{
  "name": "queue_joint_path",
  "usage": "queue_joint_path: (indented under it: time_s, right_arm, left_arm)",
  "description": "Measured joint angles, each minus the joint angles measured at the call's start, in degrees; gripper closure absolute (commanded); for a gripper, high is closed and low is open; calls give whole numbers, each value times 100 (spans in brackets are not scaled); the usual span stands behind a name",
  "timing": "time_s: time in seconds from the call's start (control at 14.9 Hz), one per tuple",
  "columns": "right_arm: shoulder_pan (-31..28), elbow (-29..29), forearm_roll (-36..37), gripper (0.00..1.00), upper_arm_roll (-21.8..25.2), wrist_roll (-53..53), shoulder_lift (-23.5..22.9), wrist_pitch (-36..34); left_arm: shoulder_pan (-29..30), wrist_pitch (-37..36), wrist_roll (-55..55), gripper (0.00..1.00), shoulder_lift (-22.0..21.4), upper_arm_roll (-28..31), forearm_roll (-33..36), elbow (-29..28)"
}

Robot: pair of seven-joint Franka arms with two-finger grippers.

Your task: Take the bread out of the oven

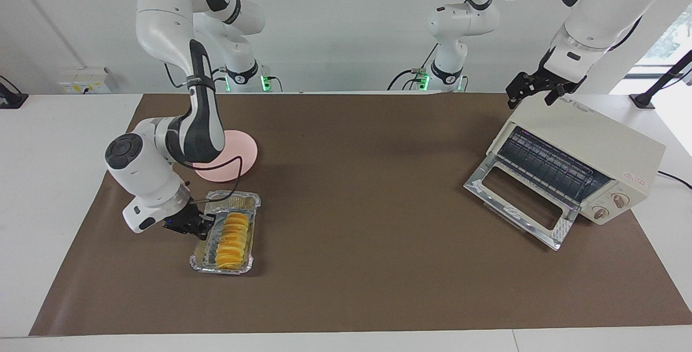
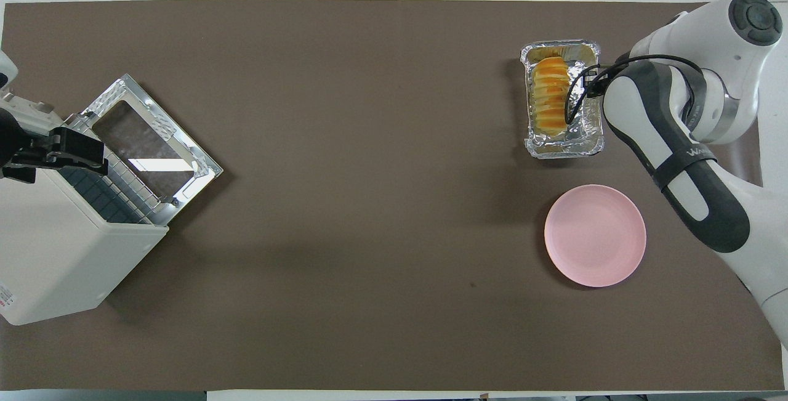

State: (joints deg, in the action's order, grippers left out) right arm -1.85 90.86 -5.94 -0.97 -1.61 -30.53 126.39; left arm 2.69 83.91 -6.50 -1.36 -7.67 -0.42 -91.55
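The bread (image 1: pixel 233 239) lies in a foil tray (image 1: pixel 203 261) on the worktop (image 1: pixel 378 287) toward the right arm's end, well apart from the oven (image 1: pixel 584 157), whose door hangs open. Its long axis runs toward and away from the robots. The right hand (image 1: pixel 201 226) sits at the tray's long side rim, pinched shut on the foil, the loaf just beside it. The left hand (image 1: pixel 532 90) waits, spread open and empty, over the oven's top.
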Motion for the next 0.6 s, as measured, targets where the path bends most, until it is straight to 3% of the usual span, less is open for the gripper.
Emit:
queue_joint_path:
  time_s: [0.13,0.2,0.27,0.6]
  right_arm:
    - [1,27,0,100,-4,-1,-15,88]
    - [1,44,0,28,-3,-1,-20,111]
    - [2,58,0,0,-4,-1,-24,148]
    - [1,72,33,0,-1,-6,-25,188]
  left_arm:
    - [0,0,0,0,0,0,0,0]
    - [0,-1,0,0,0,0,0,0]
    - [0,-2,0,0,0,0,0,0]
    - [0,-2,0,0,0,0,0,0]
